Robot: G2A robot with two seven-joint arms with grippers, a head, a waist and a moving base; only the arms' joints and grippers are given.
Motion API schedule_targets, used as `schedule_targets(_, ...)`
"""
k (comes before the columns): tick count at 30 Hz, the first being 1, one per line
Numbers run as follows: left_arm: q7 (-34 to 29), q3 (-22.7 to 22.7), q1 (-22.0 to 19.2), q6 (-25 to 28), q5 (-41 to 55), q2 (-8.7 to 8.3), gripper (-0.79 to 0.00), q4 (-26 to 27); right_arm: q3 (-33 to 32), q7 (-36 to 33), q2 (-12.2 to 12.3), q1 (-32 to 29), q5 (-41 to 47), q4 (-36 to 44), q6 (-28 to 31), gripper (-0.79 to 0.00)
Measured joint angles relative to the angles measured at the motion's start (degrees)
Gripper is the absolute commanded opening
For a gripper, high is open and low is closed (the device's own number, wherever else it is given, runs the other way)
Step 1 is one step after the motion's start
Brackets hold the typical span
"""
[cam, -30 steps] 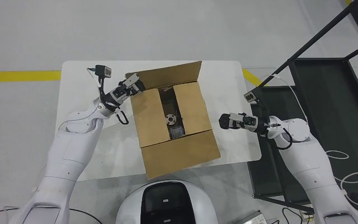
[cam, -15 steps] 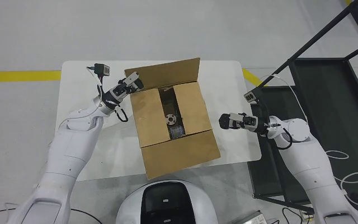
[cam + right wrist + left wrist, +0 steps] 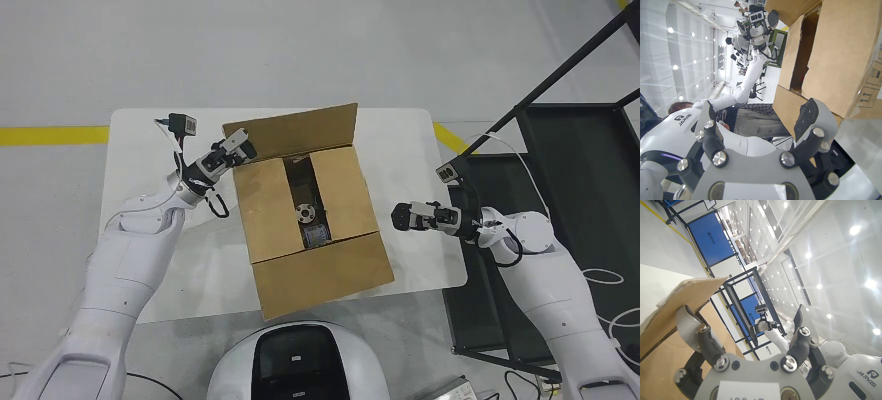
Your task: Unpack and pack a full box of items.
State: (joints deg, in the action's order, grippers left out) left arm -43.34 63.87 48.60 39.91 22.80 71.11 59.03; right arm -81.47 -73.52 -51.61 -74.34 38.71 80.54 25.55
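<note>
While the left hand (image 3: 237, 147) sits at the far left corner of the box (image 3: 340, 195), its fingers are spread wide. The left wrist view shows one finger (image 3: 687, 317) lying against the raised back flap (image 3: 687, 294) and the other standing free in the air, with nothing pinched between them. The box stands in the middle of the white surface (image 3: 400, 140), turned a little askew. Its back flap is upright, its front flap is folded out toward the robot, and its two side flaps lie nearly flat across the top. Between those side flaps is a dark gap. A small round grey thing (image 3: 303, 212) lies in it, with a darker item just beside it on the robot's side. On the box's side wall, seen in the right wrist view, a printed label (image 3: 869, 94) carries handling symbols, among them a pair of arrows; the rest is too small to tell. The right hand (image 3: 398, 216) hovers just beside the box's right wall, not touching it, fingers spread and holding nothing. Farther right, off the surface, stands a dark metal rack (image 3: 570, 200). Compared with a second ago, the left hand has shifted slightly away from the robot and to the left, and the back flap's corner has gone with it; over the last half second neither arm nor the box has moved
</note>
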Motion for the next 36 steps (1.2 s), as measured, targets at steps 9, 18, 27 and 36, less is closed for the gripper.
schedule_targets(9,6.62,0.92,-0.85,-2.31,-0.78,0.34,0.0,1.5,0.0,0.0,0.0,0.0,0.0,0.0,0.0,0.0)
schedule_targets(18,12.1,-1.52,-5.95,-3.36,-2.5,2.04,0.0,-5.84,0.0,0.0,0.0,0.0,0.0,0.0,0.0,0.0)
schedule_targets(27,18.32,-4.39,-10.72,-0.97,-13.23,3.4,0.0,-15.7,0.0,0.0,0.0,0.0,0.0,0.0,0.0,0.0)
schedule_targets(36,16.9,-7.77,-13.27,-1.17,-22.57,4.3,0.0,-23.35,0.0,0.0,0.0,0.0,0.0,0.0,0.0,0.0)
